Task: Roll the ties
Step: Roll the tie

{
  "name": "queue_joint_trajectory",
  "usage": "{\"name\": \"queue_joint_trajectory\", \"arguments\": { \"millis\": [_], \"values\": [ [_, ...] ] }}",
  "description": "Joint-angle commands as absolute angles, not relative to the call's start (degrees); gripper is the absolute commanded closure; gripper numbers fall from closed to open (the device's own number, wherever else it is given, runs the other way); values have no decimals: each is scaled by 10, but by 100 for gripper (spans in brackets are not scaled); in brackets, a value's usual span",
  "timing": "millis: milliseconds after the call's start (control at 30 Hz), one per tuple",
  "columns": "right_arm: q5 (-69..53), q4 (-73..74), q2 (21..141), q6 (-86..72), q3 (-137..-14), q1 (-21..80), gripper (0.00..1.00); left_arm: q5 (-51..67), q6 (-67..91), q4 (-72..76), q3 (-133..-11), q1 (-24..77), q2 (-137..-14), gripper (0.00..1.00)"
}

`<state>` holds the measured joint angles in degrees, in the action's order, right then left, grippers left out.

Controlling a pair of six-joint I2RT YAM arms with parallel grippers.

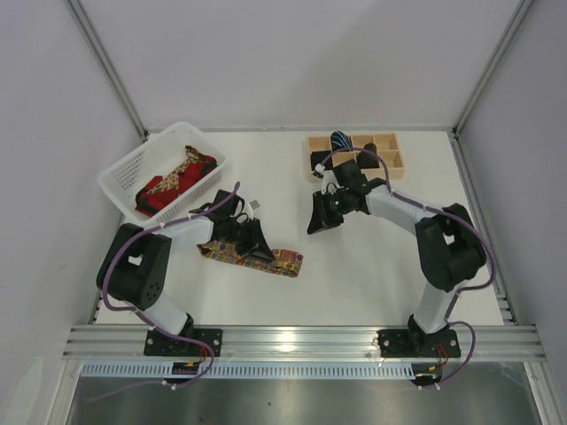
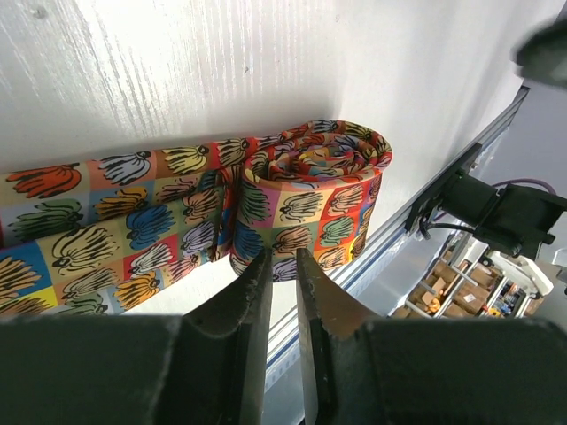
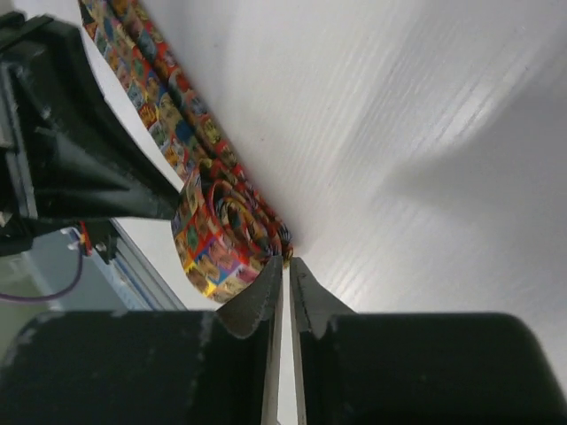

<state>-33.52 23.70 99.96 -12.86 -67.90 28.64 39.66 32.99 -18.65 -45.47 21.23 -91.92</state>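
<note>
We see a white table (image 1: 372, 266) set between pale walls, with slanted aluminium posts (image 1: 106, 66) rising at its far corners. Towards the far left of the table sits a white plastic basket (image 1: 133, 159) with slotted sides, turned at an angle to the table's edges. At the far right, well apart from the basket, lies a shallow wooden tray (image 1: 388, 162) split into compartments. Along the near edge runs an aluminium rail (image 1: 301, 336), then a slotted white strip (image 1: 292, 370), then a sheet of brushed metal (image 1: 292, 403). In the left wrist view we make out blurred boxes (image 2: 461, 283) beyond the table's edge.
</note>
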Motion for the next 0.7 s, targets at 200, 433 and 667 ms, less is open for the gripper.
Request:
{"name": "queue_joint_trajectory", "arguments": {
  "millis": [200,433,667],
  "values": [
    [-543,295,1179,-113,-808,271,100,411,337,-172,-445,207,-878,78],
    [-588,295,1215,-105,-808,273,100,414,343,-165,-443,207,-874,78],
    [-586,294,1230,-103,-813,278,100,417,347,-160,-442,207,-878,78]
  ]
}}
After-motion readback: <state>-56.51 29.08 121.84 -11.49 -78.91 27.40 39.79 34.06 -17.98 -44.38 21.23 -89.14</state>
